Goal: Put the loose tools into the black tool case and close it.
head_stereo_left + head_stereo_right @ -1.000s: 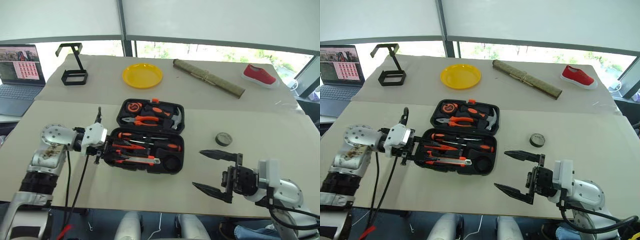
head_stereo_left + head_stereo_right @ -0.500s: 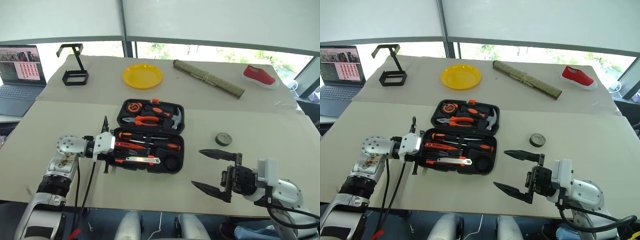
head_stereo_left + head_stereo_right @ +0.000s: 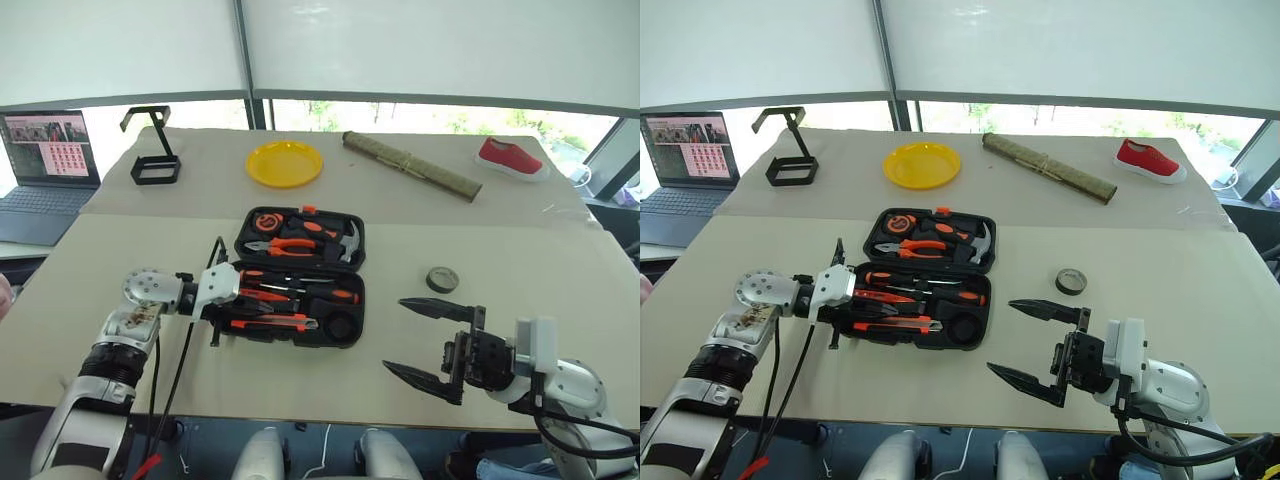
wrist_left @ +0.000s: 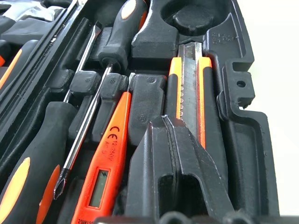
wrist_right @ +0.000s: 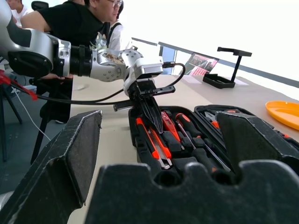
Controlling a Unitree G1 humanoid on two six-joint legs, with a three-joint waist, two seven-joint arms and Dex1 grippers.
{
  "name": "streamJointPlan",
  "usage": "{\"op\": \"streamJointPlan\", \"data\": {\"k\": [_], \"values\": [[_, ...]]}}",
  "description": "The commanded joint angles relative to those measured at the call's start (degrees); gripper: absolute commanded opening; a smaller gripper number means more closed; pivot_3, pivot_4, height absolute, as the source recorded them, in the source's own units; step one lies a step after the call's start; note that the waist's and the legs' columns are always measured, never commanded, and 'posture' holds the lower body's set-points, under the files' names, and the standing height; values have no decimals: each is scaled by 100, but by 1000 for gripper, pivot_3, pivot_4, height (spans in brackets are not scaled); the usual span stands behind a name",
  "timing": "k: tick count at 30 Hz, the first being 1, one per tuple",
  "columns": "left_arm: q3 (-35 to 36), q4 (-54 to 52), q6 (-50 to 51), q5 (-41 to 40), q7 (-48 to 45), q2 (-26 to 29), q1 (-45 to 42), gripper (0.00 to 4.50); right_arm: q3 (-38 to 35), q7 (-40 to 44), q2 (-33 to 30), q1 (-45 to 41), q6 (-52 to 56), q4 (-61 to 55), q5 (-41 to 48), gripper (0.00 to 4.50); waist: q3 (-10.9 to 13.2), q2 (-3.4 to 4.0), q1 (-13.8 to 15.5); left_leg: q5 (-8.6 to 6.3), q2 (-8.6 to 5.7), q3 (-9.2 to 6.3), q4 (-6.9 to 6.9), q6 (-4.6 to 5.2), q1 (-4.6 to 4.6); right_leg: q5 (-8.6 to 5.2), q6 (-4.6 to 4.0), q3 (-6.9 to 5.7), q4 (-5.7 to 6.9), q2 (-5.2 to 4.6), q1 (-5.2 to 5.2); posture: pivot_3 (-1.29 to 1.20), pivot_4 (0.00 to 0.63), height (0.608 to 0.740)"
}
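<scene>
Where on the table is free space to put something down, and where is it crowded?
Free: the bare table between the wire stand and the tool case, and the stretch beyond the grey roll towards the red shoe. Crowded: around the case, where the left gripper sits.

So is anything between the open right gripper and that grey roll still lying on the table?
Nothing visible. The grey roll lies alone on bare table, just beyond the open right gripper and right of the black tool case.
</scene>
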Motion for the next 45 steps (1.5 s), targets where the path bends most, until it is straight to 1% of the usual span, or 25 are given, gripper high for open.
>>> {"op": "streamJointPlan", "data": {"k": [1, 4, 5, 6, 7, 8, 9, 10, 11, 12, 13, 16, 18, 21, 24, 25, 26, 29, 30, 32, 36, 38, 41, 44, 45], "values": [[446, -229, 280, -577, -54, -8, 289, 25, -531, -161, -63, 168, -13, -127, 190, 4500, 7, -12, 0, 0, 0, 0, 0, 0, -5, 0, 0, 0, 0, 0, -5, 0, 150, 740], [896, -755, 776, -1071, -8, 217, 506, 782, -948, -300, -109, 475, 122, -123, 345, 4500, 22, -30, -41, -2, 2, -3, -1, 3, -20, 0, -1, -1, -3, 1, -18, 0, 150, 740], [1050, -958, 870, -1223, 13, 271, 610, 1214, -1092, -320, -98, 607, 117, -94, 354, 4500, 33, -43, -53, -2, 4, -3, -3, 4, -22, 0, -2, -1, -2, 3, -22, 0, 150, 740], [1254, -1113, 997, -1272, 262, 333, 724, 1487, -1275, -352, -59, 791, 67, -10, 309, 4500, 41, -51, -59, -2, 6, -6, -3, 4, -24, 0, -4, -2, -1, 4, -24, 0, 150, 740], [1479, -1314, 1067, -1428, 301, 418, 881, 1715, -1465, -389, -6, 986, -23, 104, 224, 4500, 45, -57, -63, -2, 8, -7, -3, 4, -26, -1, -5, -4, 0, 4, -26, 0, 150, 740], [1671, -1569, 1281, -1646, 255, 547, 1075, 2203, -1623, -407, 44, 1167, -103, 208, 149, 4500, 48, -61, -63, -2, 8, -8, -3, 3, -26, -1, -5, -5, -1, 4, -24, 0, 150, 740], [1862, -1804, 1486, -1871, 198, 666, 1256, 2266, -1754, -426, 94, 1321, -186, 316, 68, 4500, 53, -69, -65, -2, 9, -8, -4, 3, -25, -1, -5, -5, -1, 2, -23, 0, 150, 740], [2018, -2042, 1780, -2162, 92, 776, 1419, 2542, -1847, -442, 142, 1427, -252, 412, -5, 4500, 56, -73, -70, -2, 9, -8, -4, 3, -26, -1, -5, -6, -3, 2, -23, 0, 150, 740], [2152, -2251, 2040, -2416, 51, 854, 1542, 2971, -1916, -452, 184, 1496, -292, 510, -48, 4500, 57, -73, -72, -3, 11, -8, -5, 2, -25, -1, -6, -7, -7, 0, -23, 0, 150, 740], [2361, -2455, 2368, -2797, -52, 962, 1675, 3183, -1997, -530, 249, 1580, -351, 723, -168, 4500, 60, -71, -88, -3, 11, -8, -6, 2, -25, -2, -6, -7, -8, -1, -23, 0, 150, 740], [2502, -2602, 2604, -3055, -112, 1030, 1764, 3574, -2049, -577, 293, 1625, -393, 879, -251, 4500, 64, -71, -98, -4, 11, -7, -9, 1, -23, -2, -6, -7, -14, -4, -20, 0, 150, 740], [2781, -2790, 2884, -3277, -218, 1179, 2036, 4480, -2104, -754, 375, 1601, -515, 1254, -548, 4500, 67, -67, -99, -3, 13, -4, -10, 0, -20, -3, -5, -9, -25, -8, -16, 0, 150, 740], [2859, -2864, 3035, -3355, -242, 1208, 2136, 4480, -2060, -984, 291, 1460, -367, 1367, -783, 4500, 69, -63, -103, -3, 11, -1, -12, 0, -19, -3, -6, -7, -25, -8, -17, 0, 150, 740], [2824, -3183, 3122, -3381, -193, 1112, 2284, 4480, -1989, -1475, -100, 970, 376, 1265, -1003, 4500, 74, -58, -131, -3, 11, 5, -17, 0, -15, -4, -8, -1, -26, -7, -19, 0, 150, 740], [2683, -3436, 3239, -3439, -89, 941, 2286, 4480, -1680, -1470, -934, -2, 1506, 1245, -932, 4500, 77, -58, -161, -3, 11, 13, -17, 0, -15, -3, -8, 12, -26, -4, -23, 0, 150, 740], [2619, -3496, 3293, -3458, -57, 883, 2264, 4480, -1442, -1355, -1282, -393, 1866, 1308, -1001, 4500, 79, -55, -160, -3, 10, 14, -19, 0, -15, -3, -9, 16, -26, -2, -24, 0, 150, 740], [2581, -3526, 3333, -3464, -35, 846, 2242, 4480, -1275, -1277, -1500, -642, 2092, 1361, -1052, 4500, 85, -53, -164, -2, 10, 17, -19, 0, -14, -3, -9, 18, -26, -2, -25, 0, 150, 740], [2401, -3611, 3319, -3402, 143, 629, 2103, 4480, -328, -909, -2127, -1671, 2641, 1771, -1509, 4500, 90, -67, -107, -2, 10, 16, -35, 1, -13, -4, -11, 20, -31, 6, -29, 0, 150, 740], [2282, -3648, 3242, -3315, 160, 540, 2072, 4480, 56, -801, -2213, -2151, 2887, 1971, -1671, 4500, 91, -68, -104, -2, 11, 8, -41, 1, -17, -6, -14, 12, -36, 8, -29, 0, 150, 740], [2108, -3720, 3159, -3209, 232, 377, 2015, 4480, 695, -627, -2235, -2911, 3029, 2427, -2068, 4500, 93, -69, -88, -3, 8, 10, -41, 2, -28, -7, -15, 12, -38, 4, -39, 0, 150, 740], [1948, -3819, 3091, -3080, 310, 242, 2008, 4480, 1453, -342, -2122, -3734, 2757, 3281, -2697, 4500, 94, -73, -89, -3, -1, 8, -40, 2, -71, -4, -9, 14, -39, -2, -80, 0, 150, 740], [1930, -3872, 3058, -3037, 335, 226, 2039, 4480, 1783, -176, -2007, -4066, 2957, 3556, -2870, 4500, 94, -73, -96, -2, -1, 8, -39, 2, -106, -2, -7, 15, -36, -2, -116, 0, 150, 740], [1942, -3903, 3013, -2977, 340, 261, 2085, 4500, 2145, 65, -1995, -4262, 2872, 3884, -3219, 3724, 94, -72, -104, -2, -1, 7, -37, 3, -113, 0, -6, 14, -34, -3, -122, 0, 150, 740], [1993, -3945, 2818, -2896, 184, 305, 2144, 4500, 2204, 65, -1842, -4490, 2819, 4129, -3355, 2814, 95, -73, -106, -3, 0, 7, -37, 4, -112, 0, -6, 13, -34, -3, -120, 0, 150, 740], [2010, -3967, 2710, -2858, 112, 313, 2158, 4500, 2193, 78, -1797, -4553, 2759, 4179, -3379, 2420, 95, -74, -108, -3, 0, 7, -37, 4, -110, 1, -5, 13, -34, -4, -118, 0, 150, 740]]}}
